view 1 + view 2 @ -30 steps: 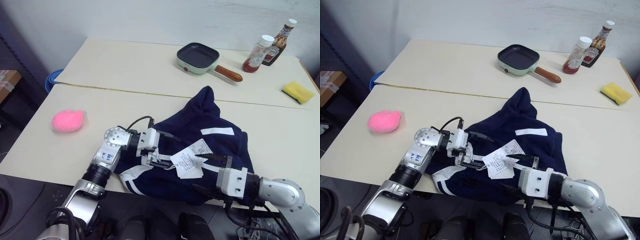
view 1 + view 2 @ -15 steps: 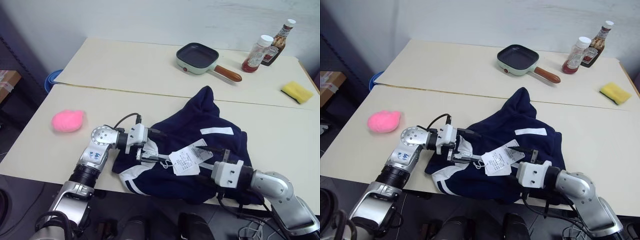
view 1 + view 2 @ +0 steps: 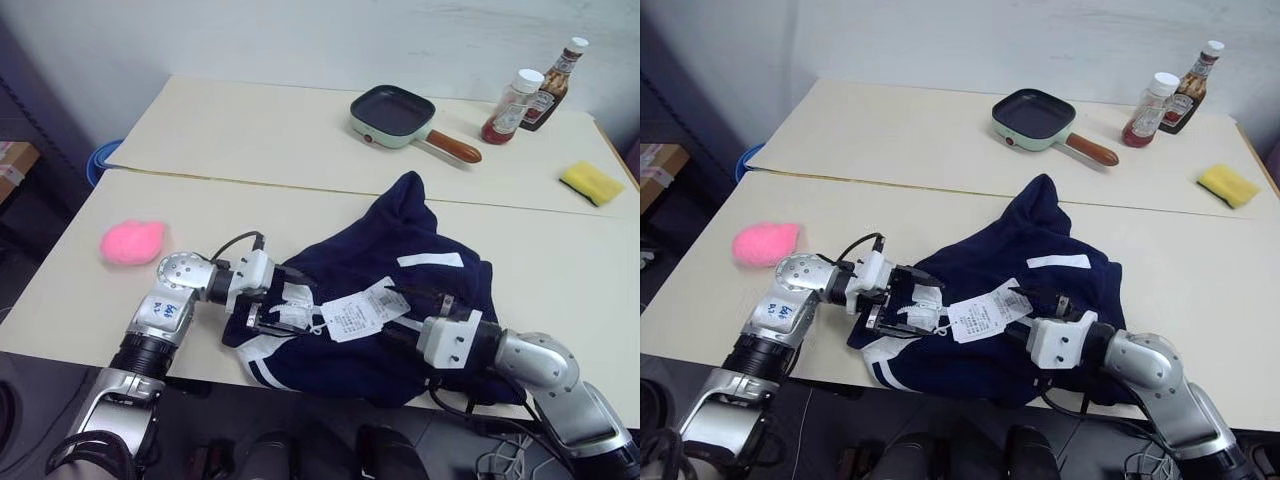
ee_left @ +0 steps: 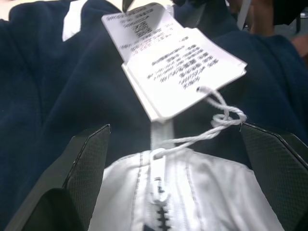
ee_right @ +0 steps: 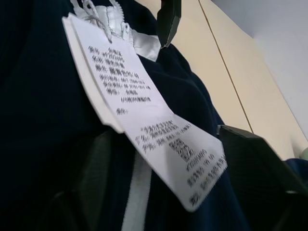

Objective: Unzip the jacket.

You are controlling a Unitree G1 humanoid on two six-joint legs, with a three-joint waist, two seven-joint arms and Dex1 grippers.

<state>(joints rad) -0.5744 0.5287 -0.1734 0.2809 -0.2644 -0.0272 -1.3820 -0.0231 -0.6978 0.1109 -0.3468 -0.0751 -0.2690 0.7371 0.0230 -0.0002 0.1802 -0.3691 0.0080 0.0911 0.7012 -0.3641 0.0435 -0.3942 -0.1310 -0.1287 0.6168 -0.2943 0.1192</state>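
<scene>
the jacket [image 3: 400,300] lies crumpled at the near edge of the near tabletop [image 3: 560,270], its hem hanging a little over that edge. it is soft, limp cloth, so it will likely bunch and slide rather than hold still when pulled; one side probably needs pinning while the other draws the slider. the place to take hold is the small white zipper pull [image 4: 158,166], seen in the left wrist view at the top of the white zipper tape. a thin string ties the paper tags [image 3: 350,312] to that pull, and the tags lie loose over the cloth just beyond it, light and floppy. they could be pinched by mistake in place of the pull.

the left gripper [image 3: 268,308] sits at the jacket's left end with its jaws wide apart, straddling the pull and closed on nothing. the right gripper [image 3: 415,310] lies on the cloth beside the tags, its fingers part way apart either side of them; whether it grips anything i cannot tell.

a pink plush toy [image 3: 132,242] rests to the left, well apart from the jacket. on the far tabletop stand a small green pan [image 3: 395,115], two sauce bottles [image 3: 520,100] and a yellow sponge [image 3: 594,183], all well clear and unlikely to hinder.
</scene>
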